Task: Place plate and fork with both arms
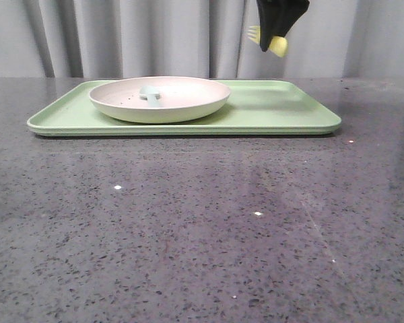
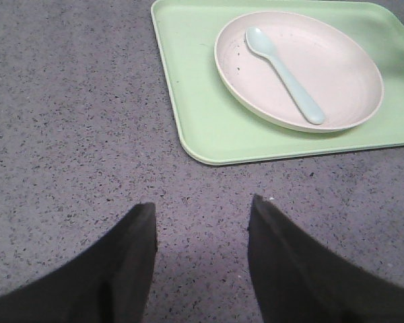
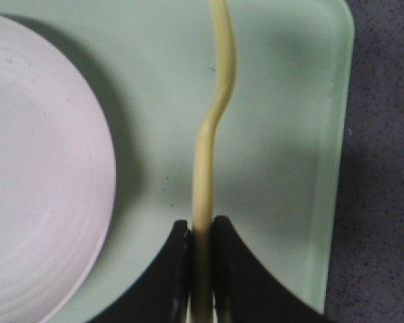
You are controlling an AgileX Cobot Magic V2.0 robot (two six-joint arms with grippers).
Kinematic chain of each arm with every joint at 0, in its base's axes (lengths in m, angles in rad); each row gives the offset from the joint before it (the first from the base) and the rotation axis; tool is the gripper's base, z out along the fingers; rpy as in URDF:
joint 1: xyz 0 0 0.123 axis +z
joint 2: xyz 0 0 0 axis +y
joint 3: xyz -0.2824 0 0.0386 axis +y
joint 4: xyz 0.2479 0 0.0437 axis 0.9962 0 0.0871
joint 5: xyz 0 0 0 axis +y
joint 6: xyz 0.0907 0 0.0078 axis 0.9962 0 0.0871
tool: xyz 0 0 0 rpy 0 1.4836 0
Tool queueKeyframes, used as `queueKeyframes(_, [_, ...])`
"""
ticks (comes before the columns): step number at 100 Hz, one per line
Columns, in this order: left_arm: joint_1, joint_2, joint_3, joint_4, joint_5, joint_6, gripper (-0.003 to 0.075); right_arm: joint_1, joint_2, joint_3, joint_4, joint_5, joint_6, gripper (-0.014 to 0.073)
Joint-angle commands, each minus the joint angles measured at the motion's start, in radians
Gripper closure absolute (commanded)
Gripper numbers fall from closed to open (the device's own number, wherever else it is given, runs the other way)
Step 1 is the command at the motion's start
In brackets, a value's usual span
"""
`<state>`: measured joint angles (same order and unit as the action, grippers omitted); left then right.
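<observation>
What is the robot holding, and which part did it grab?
The right gripper is pinching the yellow fork by its middle, up in the air above the green tray. The left gripper is open and holds nothing.

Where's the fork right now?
The fork is held in the right gripper, up in the air over the bare right part of the tray, to the right of the plate.

Tray [image 1: 283, 111] right half lies bare beside the plate [image 1: 188, 101]; a spoon [image 1: 150, 93] occupies the plate's middle
</observation>
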<state>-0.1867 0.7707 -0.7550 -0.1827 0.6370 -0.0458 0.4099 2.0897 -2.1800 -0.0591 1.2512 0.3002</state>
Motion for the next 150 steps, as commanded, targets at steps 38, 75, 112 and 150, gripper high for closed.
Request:
queueKeyframes(38, [-0.006,-0.007,-0.029,-0.018,-0.059,-0.010,0.0408,-0.006,-0.024,-0.010,0.016,0.094,-0.008,0.0489])
queueKeyframes(75, [-0.006,-0.007,-0.029,-0.018,-0.057,-0.010,0.0408,-0.006,-0.029,-0.010,0.016,0.094,-0.011,0.0264])
queueKeyframes(112, [-0.006,-0.007,-0.029,-0.018,-0.056,-0.010,0.0408,-0.006,-0.065,-0.010,0.016,0.094,-0.012,0.0264])
queueKeyframes(150, [-0.006,-0.007,-0.029,-0.017,-0.080,-0.010,0.0408,-0.004,-0.200,0.045,0.014,0.089,-0.011,0.0264])
